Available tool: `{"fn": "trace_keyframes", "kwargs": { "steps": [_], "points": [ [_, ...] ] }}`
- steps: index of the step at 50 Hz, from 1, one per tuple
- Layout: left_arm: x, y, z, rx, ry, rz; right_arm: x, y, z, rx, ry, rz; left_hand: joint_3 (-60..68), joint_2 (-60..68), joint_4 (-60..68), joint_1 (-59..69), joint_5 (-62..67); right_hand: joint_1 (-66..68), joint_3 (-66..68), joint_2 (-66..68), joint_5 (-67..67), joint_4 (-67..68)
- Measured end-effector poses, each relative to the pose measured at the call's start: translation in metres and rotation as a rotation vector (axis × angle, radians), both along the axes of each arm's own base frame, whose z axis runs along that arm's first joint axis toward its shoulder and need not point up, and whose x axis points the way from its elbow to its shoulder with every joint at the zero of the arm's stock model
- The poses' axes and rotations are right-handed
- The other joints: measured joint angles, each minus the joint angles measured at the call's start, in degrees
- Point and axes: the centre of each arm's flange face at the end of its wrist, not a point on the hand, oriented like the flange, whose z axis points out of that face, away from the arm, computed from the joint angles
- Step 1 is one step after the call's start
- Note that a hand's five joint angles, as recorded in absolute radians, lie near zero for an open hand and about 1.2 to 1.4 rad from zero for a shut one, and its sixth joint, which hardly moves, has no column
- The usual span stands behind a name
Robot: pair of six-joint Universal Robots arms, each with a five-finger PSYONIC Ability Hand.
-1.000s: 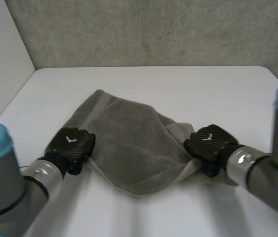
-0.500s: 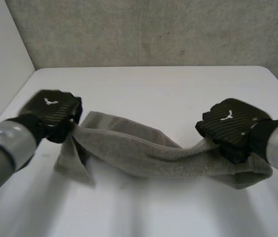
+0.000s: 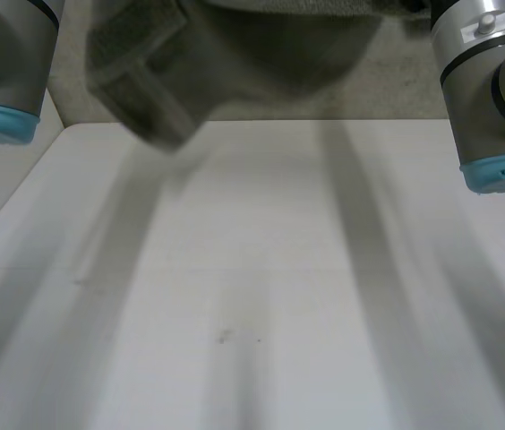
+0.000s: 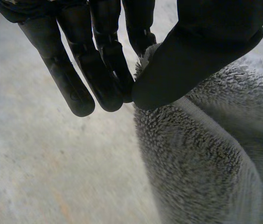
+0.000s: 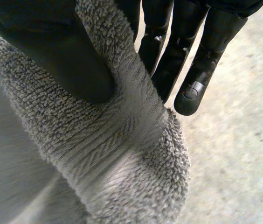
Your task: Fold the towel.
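Above table (image 3: 252,296), L robot hand (image 4: 206,51) & R robot hand (image 5: 47,51) each pinch-grip towel (image 3: 235,63) edge.

The towel (image 5: 122,154) is fuzzy looped cloth with a flat woven band; the table (image 3: 252,269) is smooth and matt.

One overhead camera, two wrist cameras.
The white table (image 3: 252,296) is viewed downward from behind, between the arms (image 3: 490,98); the grey towel (image 3: 235,54), at 12 o'clock there, is viewed closely along the left hand (image 4: 103,70) and right hand (image 5: 201,60).
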Motion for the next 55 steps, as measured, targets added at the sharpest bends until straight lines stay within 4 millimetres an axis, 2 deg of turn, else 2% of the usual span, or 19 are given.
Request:
{"fn": "trace_keyframes", "kwargs": {
  "steps": [2,6,8,10,12,15,17,18,20,21,23,26,29,36,41,44,45,49,55],
  "points": [
    [0.0,0.001,-0.003,0.005,0.006,-0.004,-0.001,0.002,-0.002,-0.004,-0.003,-0.002,0.0,0.0,0.0,0.0,0.03,0.17,0.0,0.0,0.0,0.0],
    [0.0,-0.001,-0.039,0.114,-0.031,-0.007,-0.002,0.006,-0.023,0.052,0.029,0.002,0.0,0.0,0.0,0.0,0.04,0.3,0.0,0.0,0.0,0.0],
    [0.0,-0.003,-0.071,0.213,-0.073,-0.006,-0.002,0.008,-0.044,0.116,0.067,0.011,0.0,0.01,0.0,0.0,0.03,0.3,0.0,0.0,0.0,0.0],
    [0.0,-0.003,-0.092,0.275,-0.101,-0.005,-0.001,0.009,-0.058,0.155,0.091,0.019,0.0,0.01,0.0,0.0,0.04,0.31,0.0,0.0,0.0,0.0],
    [0.003,-0.001,-0.138,0.404,-0.159,-0.002,0.0,0.012,-0.09,0.243,0.143,0.041,0.0,0.01,0.0,0.0,0.04,0.31,0.0,0.0,0.0,0.0],
    [0.005,0.004,-0.176,0.504,-0.206,0.001,0.001,0.014,-0.117,0.316,0.183,0.058,0.0,0.01,0.0,0.0,0.04,0.31,0.0,0.0,0.0,0.0],
    [0.008,0.01,-0.212,0.6,-0.249,0.002,0.001,0.018,-0.145,0.39,0.222,0.073,0.0,0.01,0.0,0.0,0.04,0.31,0.0,0.0,0.0,0.0],
    [0.011,0.016,-0.237,0.668,-0.28,0.002,0.001,0.022,-0.17,0.459,0.257,0.083,0.0,0.02,0.0,0.0,0.04,0.28,0.0,-0.03,0.01,0.0],
    [0.013,0.021,-0.253,0.714,-0.3,0.002,0.0,0.026,-0.186,0.506,0.279,0.088,0.0,0.02,0.0,0.0,0.03,0.28,0.0,-0.03,0.01,0.0],
    [0.015,0.027,-0.27,0.765,-0.323,0.002,-0.002,0.03,-0.202,0.555,0.301,0.092,0.0,0.02,0.0,0.0,0.04,0.28,0.0,-0.03,0.01,0.0],
    [0.019,0.036,-0.29,0.825,-0.349,0.001,-0.005,0.037,-0.219,0.619,0.328,0.094,0.0,0.02,0.0,0.0,0.04,0.28,0.0,-0.03,0.01,0.0],
    [0.023,0.047,-0.306,0.884,-0.375,-0.002,-0.01,0.045,-0.232,0.689,0.355,0.093,0.0,0.02,0.0,0.0,0.04,0.28,0.0,-0.03,0.01,0.0],
    [0.025,0.053,-0.31,0.903,-0.384,-0.007,-0.014,0.051,-0.235,0.732,0.368,0.092,0.0,0.01,0.0,0.0,0.04,0.28,0.0,-0.03,0.01,0.0],
    [0.027,0.062,-0.303,0.895,-0.382,-0.025,-0.023,0.069,-0.225,0.795,0.379,0.097,-3.68,-3.74,-3.77,-1.37,-3.21,0.28,0.0,-0.03,0.01,0.0],
    [0.027,0.063,-0.298,0.88,-0.372,-0.029,-0.029,0.079,-0.204,0.79,0.316,0.102,-23.26,-23.36,-22.95,-21.77,-22.61,0.28,0.0,-0.03,0.03,0.0],
    [0.026,0.064,-0.298,0.881,-0.37,-0.03,-0.03,0.081,-0.195,0.78,0.28,0.105,-27.17,-27.27,-27.37,-25.61,-27.01,0.28,0.0,-0.03,0.06,0.0],
    [0.026,0.064,-0.299,0.885,-0.37,-0.03,-0.03,0.081,-0.188,0.772,0.248,0.108,-33.31,-33.64,-33.48,-32.1,-33.18,0.28,0.0,-0.03,0.07,0.0],
    [0.026,0.069,-0.302,0.909,-0.366,-0.031,-0.032,0.082,-0.16,0.734,0.134,0.125,-40.95,-41.05,-41.21,-38.85,-40.68,0.28,0.0,-0.03,0.25,0.0],
    [0.027,0.074,-0.303,0.939,-0.333,-0.041,-0.033,0.086,-0.136,0.694,0.062,0.143,-49.38,-49.44,-49.52,-47.4,-49.25,0.28,0.0,-0.03,0.51,0.0]
  ]
}}
